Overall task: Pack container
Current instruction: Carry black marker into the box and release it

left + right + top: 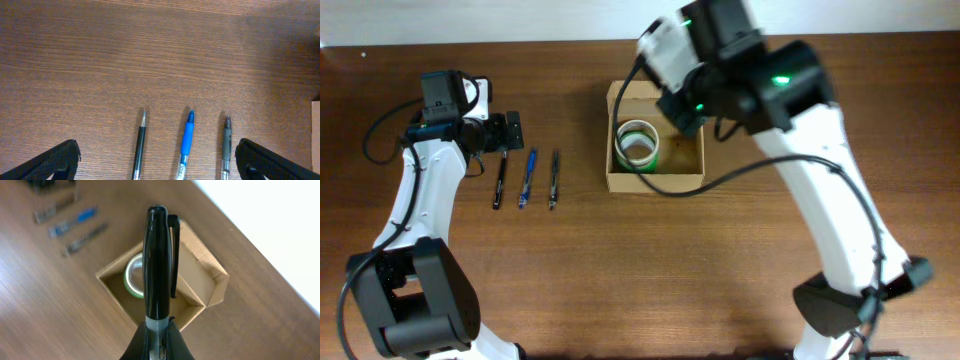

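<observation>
Marker [157, 265], black, clamped in right gripper [159, 332], arm reaching over the open cardboard box [200, 280]. Box stands mid-bench [720, 280], tape roll [638, 143] inside. Left gripper [160, 162] spread wide, low over three pens [187, 137].

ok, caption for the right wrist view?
Right end effector holds a black marker above the open container, tape roll inside.
</observation>
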`<state>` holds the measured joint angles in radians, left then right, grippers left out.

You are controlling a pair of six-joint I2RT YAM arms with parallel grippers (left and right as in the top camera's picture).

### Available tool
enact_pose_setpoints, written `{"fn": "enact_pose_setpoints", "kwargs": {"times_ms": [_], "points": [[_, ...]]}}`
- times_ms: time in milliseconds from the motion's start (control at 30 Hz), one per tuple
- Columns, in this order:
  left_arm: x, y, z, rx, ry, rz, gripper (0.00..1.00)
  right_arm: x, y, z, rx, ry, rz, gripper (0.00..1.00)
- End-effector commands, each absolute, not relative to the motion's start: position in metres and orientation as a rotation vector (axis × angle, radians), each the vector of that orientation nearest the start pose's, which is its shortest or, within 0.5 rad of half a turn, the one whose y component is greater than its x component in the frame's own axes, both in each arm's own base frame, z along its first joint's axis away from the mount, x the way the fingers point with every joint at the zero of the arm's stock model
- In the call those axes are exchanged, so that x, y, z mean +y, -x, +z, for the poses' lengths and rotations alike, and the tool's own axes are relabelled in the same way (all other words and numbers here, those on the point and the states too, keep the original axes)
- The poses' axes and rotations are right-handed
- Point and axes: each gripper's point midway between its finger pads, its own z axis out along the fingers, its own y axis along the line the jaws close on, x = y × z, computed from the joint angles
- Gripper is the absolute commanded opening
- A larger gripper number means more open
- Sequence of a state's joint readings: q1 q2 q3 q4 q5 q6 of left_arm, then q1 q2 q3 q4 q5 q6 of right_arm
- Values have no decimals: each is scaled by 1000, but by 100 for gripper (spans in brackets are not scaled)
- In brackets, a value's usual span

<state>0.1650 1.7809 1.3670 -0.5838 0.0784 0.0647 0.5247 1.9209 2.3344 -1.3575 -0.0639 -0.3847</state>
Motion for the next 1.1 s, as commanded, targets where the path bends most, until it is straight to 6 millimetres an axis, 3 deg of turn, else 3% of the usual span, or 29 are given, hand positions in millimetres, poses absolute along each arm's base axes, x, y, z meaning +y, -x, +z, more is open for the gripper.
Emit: {"fn": "enact_pose_setpoints", "kwargs": {"times_ms": [0, 233, 467, 600, 733, 967, 1000, 1067], "points": [[64, -456, 122, 2560, 78, -9, 99, 250, -391, 250, 2163, 1585, -16, 4], [64, -456, 122, 2560, 78, -8, 99, 259, -401, 188, 2144, 1806, -35, 4], [64, -456, 122, 2560, 78, -8, 99, 260, -411, 131, 2229, 1880, -37, 4], [64, -456, 122, 2560, 78, -8, 99, 263, -406, 100, 2277, 1932, -3, 4], [64, -456, 122, 2560, 78, -8, 99, 264, -396, 83, 2299, 1978, 5, 4], [64, -456, 122, 2560, 78, -8, 99, 264, -395, 78, 2304, 1982, 8, 4], [64, -456, 122, 2560, 78, -9, 99, 264, -395, 78, 2306, 1979, 8, 6], [64, -456, 122, 2560, 78, -8, 99, 263, -395, 78, 2338, 1941, 6, 43]]}}
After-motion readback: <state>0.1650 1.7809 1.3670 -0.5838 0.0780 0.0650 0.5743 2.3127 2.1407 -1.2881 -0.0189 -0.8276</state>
